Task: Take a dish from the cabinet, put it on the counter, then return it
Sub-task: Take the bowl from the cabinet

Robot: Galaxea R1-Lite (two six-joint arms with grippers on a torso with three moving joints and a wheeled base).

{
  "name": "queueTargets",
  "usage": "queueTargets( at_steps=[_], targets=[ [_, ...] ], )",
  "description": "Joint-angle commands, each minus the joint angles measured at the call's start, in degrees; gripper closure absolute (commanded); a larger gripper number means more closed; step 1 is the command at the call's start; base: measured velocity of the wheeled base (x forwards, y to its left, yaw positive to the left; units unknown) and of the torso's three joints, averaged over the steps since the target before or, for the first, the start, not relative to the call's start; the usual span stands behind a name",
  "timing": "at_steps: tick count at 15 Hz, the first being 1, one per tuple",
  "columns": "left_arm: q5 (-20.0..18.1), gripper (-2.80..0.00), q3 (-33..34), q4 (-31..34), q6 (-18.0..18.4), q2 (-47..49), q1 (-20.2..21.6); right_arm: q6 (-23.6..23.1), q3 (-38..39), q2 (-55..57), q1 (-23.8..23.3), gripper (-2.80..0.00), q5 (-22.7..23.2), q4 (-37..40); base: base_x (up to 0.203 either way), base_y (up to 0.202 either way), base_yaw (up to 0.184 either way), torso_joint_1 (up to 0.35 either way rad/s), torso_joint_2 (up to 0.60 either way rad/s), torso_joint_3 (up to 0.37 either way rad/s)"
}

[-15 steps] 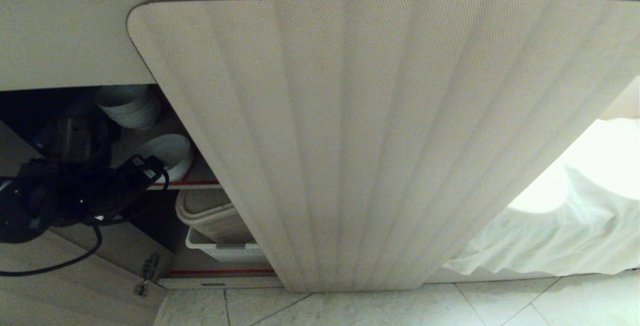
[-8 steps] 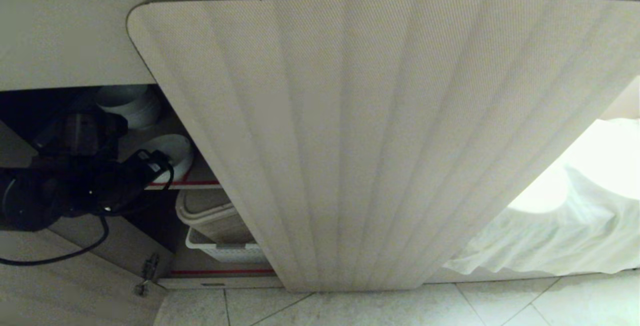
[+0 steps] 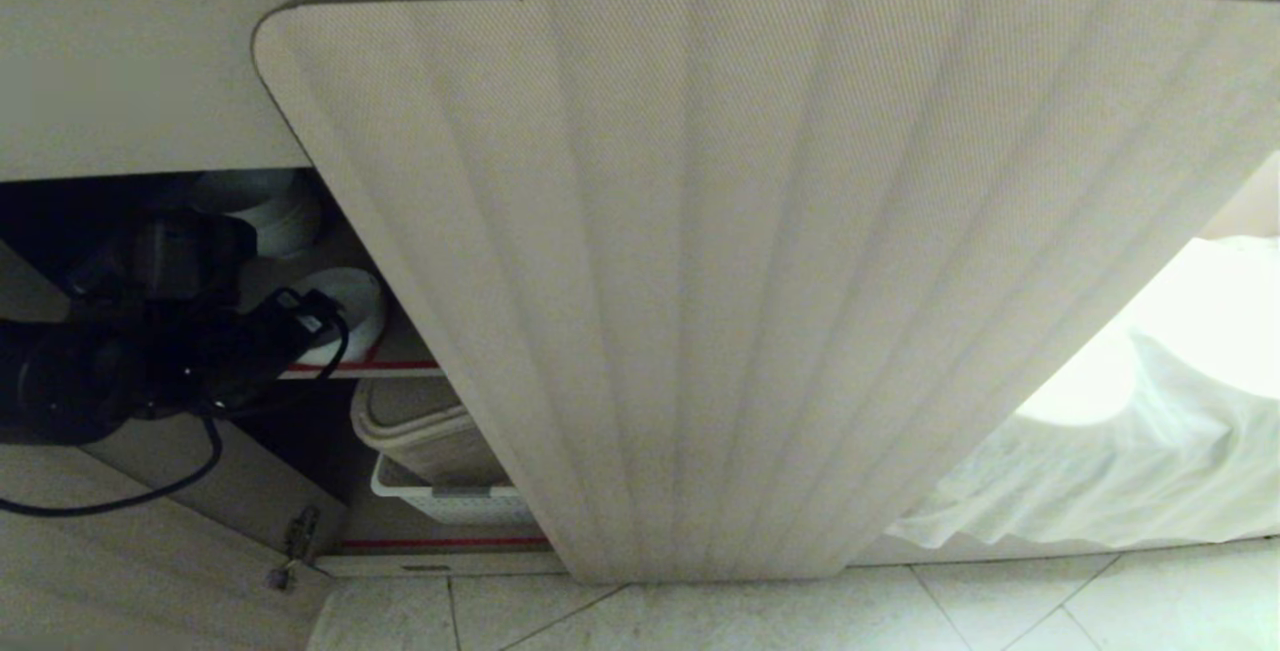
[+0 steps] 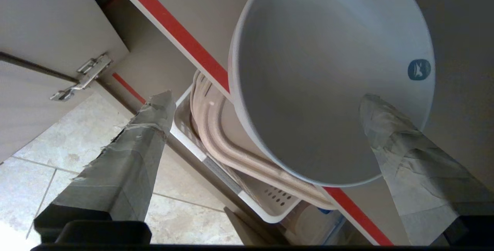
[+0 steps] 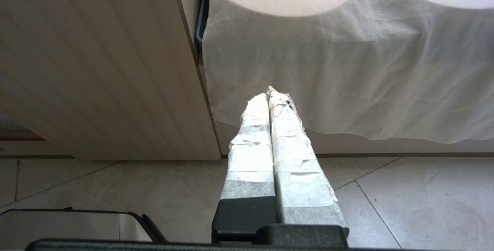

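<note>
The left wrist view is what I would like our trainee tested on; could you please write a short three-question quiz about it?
1. True or false: the left gripper has closed on the dish.
2. What colour is the strip edging the shelf on which the dish sits?
3. What lies below that shelf? A) white basket B) kettle C) pan

Key: 1 false, its fingers stand wide apart, one before the bowl's inside, one outside it; 2 red; 3 A.

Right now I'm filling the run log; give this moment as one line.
left gripper: jaws open, straddling dish rim | dish: on cabinet shelf, not gripped | right gripper: shut, parked
</note>
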Motion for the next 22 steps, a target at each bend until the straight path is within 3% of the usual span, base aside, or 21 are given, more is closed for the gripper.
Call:
queueTargets(
  at_steps=[1, 22],
  targets=[
    [0.12, -2.80, -0.35, -0.12, -0.26, 0.34, 0.13, -0.07, 0.00, 0.00, 0.08, 0.00, -0.01, -0.04, 0.000, 0.000, 0.000, 0.000, 0.00, 0.000],
    [0.30, -2.80, -5.62, 0.31, -0.35, 6.39, 1.45, 0.00, 0.00, 0.00, 0.00, 0.00, -0.01, 0.02, 0.000, 0.000, 0.000, 0.000, 0.00, 0.000]
  ],
)
